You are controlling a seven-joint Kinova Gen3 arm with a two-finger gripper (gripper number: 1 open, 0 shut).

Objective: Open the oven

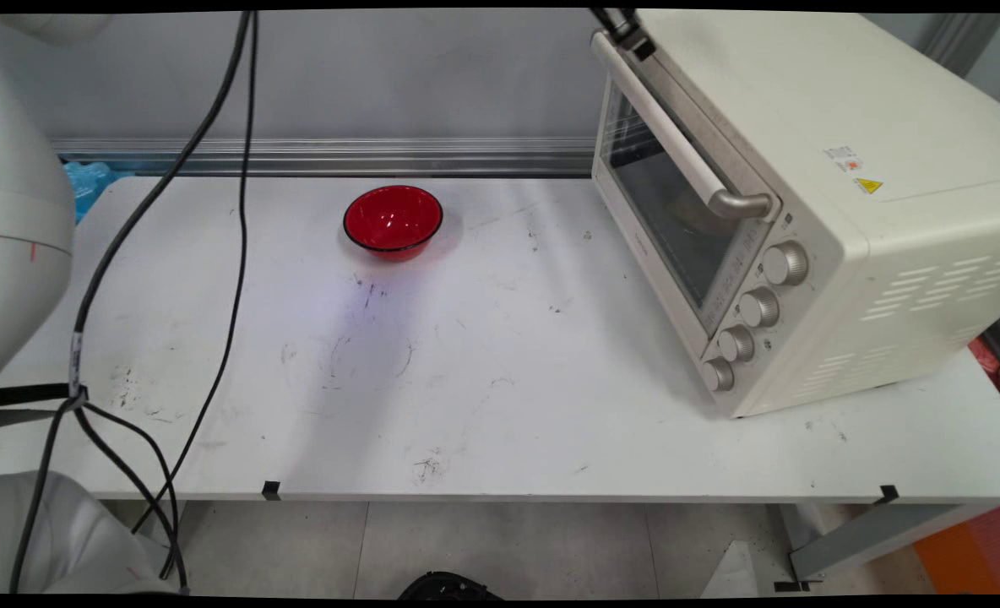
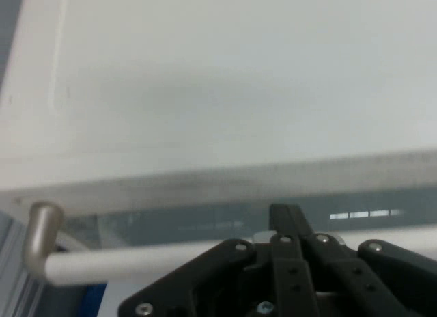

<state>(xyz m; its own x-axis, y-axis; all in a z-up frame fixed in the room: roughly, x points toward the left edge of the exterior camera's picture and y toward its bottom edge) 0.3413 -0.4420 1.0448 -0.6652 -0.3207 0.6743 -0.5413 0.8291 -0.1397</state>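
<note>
End effector (image 1: 627, 29) at the far end of the toaster oven's (image 1: 812, 211) cream bar handle (image 1: 677, 139), fingers closed around it | boxy oven, door shut, four metal knobs | glossy red bowl (image 1: 393, 220) well apart on scuffed white surface (image 1: 500, 380)

A robotics lab or test bench, most likely: a scuffed white surface (image 1: 508, 405) against a plain grey wall with an aluminium rail (image 1: 331, 156), black cables (image 1: 238, 253) hanging over it, and a cream toaster oven (image 1: 846, 219) beside a red bowl (image 1: 393, 219).
</note>
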